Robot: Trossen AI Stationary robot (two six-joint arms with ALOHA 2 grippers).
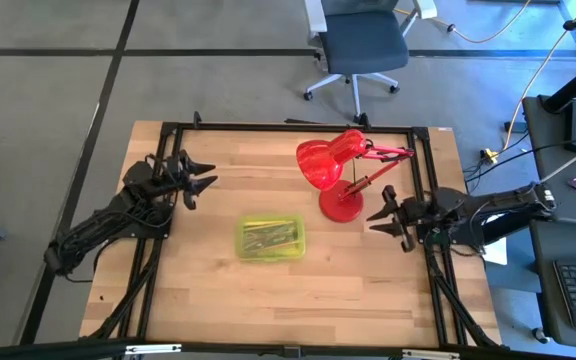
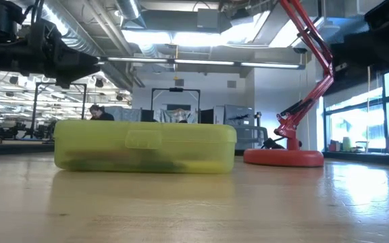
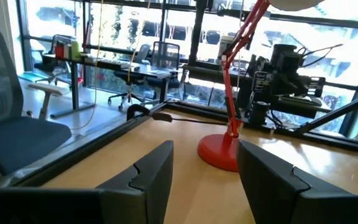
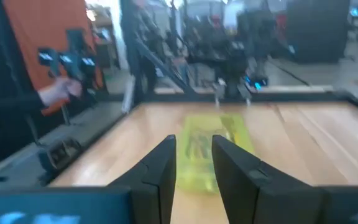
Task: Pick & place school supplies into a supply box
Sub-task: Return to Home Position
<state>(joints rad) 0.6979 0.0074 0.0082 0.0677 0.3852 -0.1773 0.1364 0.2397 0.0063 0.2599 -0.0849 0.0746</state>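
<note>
We looked down on a wooden table [image 1: 218, 295] with two dark robot arms, one at each side. The left gripper [image 1: 206, 177] hovered above the table, its fingers spread apart and holding nothing. In its wrist view, the left gripper [image 3: 205, 149] showed a wide gap between its two dark fingers [image 3: 154, 171], and straight ahead of that gap stood the round base of a red desk lamp [image 3: 219, 152].

The right gripper [image 1: 376, 222] sat at the opposite side, pointing inward across the table. Its fingers [image 4: 160, 165] were parted by a narrower gap and gripped nothing. The lamp's base [image 1: 343, 205] stood close beside this gripper's tips, and the lamp's head [image 1: 323, 162] hung beyond it.

The supply box [image 1: 240, 240], translucent yellow-green, lay flat on the table between the two grippers, well apart from both and touched by neither. From the right gripper [image 4: 194, 143] it lay directly ahead, showing through the gap between the fingers [image 4: 219, 134]. From the left gripper it lay ahead and off to one side.

The low view showed the box [image 2: 144, 145] with its lid shut and its clasp facing us. Thin pens and pencils [image 1: 273, 235] showed through the lid, lying lengthwise inside. We could not make out scissors among them.
</note>
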